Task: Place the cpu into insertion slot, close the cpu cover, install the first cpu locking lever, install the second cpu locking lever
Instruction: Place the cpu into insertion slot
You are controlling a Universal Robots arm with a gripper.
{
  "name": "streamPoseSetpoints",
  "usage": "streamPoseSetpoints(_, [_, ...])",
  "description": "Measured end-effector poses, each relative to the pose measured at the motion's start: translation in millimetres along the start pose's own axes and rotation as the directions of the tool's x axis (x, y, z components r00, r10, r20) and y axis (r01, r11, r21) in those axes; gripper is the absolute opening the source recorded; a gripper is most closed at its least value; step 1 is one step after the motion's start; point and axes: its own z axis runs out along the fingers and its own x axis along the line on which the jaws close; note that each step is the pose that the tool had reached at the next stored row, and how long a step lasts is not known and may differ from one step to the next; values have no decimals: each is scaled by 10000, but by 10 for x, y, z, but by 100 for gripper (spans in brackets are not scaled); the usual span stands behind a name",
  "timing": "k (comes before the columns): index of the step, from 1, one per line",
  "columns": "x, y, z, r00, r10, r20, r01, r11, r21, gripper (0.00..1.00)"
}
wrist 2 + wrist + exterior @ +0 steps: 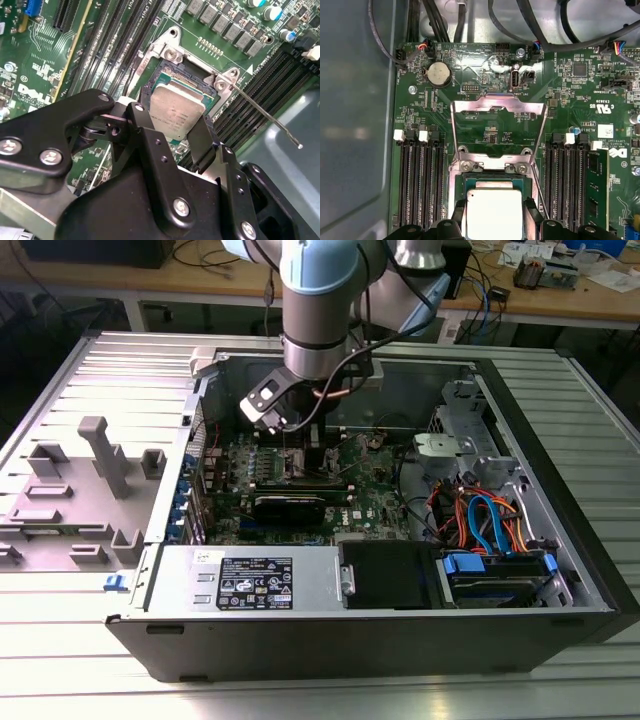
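Gripping the cpu (177,111) by two opposite edges, the gripper (168,116) has its two fingers (146,135) narrowed onto the chip, directly over the insertion slot (167,79). From these angles I cannot say for sure whether the chip is already bottomed in the slot or hangs just above it.

Likely troubles from here:
- If the chip goes down tilted or slightly off square, a corner could ride on the slot's rim and may harm the contacts beneath. In the second wrist view the chip looks somewhat skewed against the slot, though the camera's slant may cause that.
- Opening the fingers before the chip is level could let it drop crooked.
- The fingers reach down at both sides of the slot, so they might catch its metal rim.
- The locking levers slant away just beside the slot and could be snagged by the nearer finger.
- The cpu cover (495,104) is swung open beyond the slot's hinged edge. A knock could tip it down too early.

Counted: one cpu, one slot, one cover, two fingers, and two lever rods I can make out plainly. There is a bank of memory slots (417,175) on each side of the slot, two banks in all. One memory stick (597,187) sits in one of the banks, and one coin cell (439,74) lies past the cover.
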Motion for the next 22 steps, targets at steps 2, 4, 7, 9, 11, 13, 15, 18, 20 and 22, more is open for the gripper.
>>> streamPoseSetpoints(2, [1,-12,7,10000,8,-5,-8,10000,-1,54])
streamPoseSetpoints(4, [1,-15,10,10000,73,-3,-73,10000,-2,54])
streamPoseSetpoints(7, [1,-15,21,9998,184,-4,-184,9998,-6,54])
streamPoseSetpoints(9, [1,-16,33,9998,185,-2,-185,9998,-5,54])
streamPoseSetpoints(11, [1,-16,47,9998,185,-1,-185,9998,-4,54])
streamPoseSetpoints(13, [3,-16,50,9998,185,-1,-185,9998,-4,54])
streamPoseSetpoints(15, [5,-16,54,9998,185,-2,-185,9998,-3,54])
streamPoseSetpoints(18, [8,-16,59,9998,185,-14,-185,9998,-3,54])
streamPoseSetpoints(20, [13,-16,64,9998,191,-15,-191,9998,1,54])
streamPoseSetpoints(22, [18,-16,69,9998,196,-15,-196,9998,3,54])
